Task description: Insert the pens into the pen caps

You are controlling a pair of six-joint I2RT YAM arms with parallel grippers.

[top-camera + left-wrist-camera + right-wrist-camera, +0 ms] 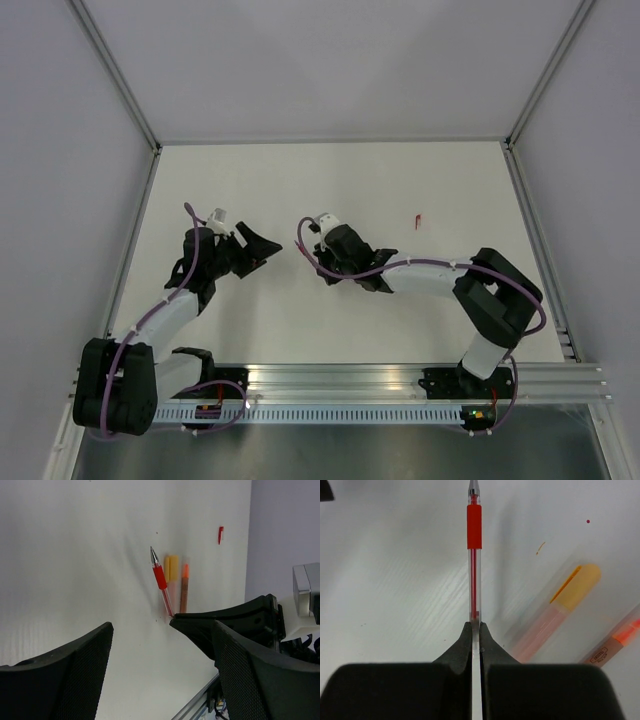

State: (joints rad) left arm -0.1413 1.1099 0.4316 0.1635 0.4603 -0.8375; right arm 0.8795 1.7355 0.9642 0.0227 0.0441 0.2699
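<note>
My right gripper (475, 630) is shut on the clear rear end of a red pen (474, 555). The pen sticks straight out ahead of the fingers, its metal tip bare. In the left wrist view the same red pen (161, 577) slants up from the right gripper's fingertips. Behind it on the table lie a pale pink pen wearing a pale orange pen cap (171, 568) and an orange-tipped pen (184, 592) with a clear cap. A small red pen cap (417, 222) lies alone further right. My left gripper (161, 647) is open and holds nothing, facing the right gripper.
The white table is boxed in by grey walls with metal posts (125, 100). An aluminium rail (400, 380) carrying both arm bases runs along the near edge. The right forearm (430, 272) reaches across the table's middle and hides both orange pens from above.
</note>
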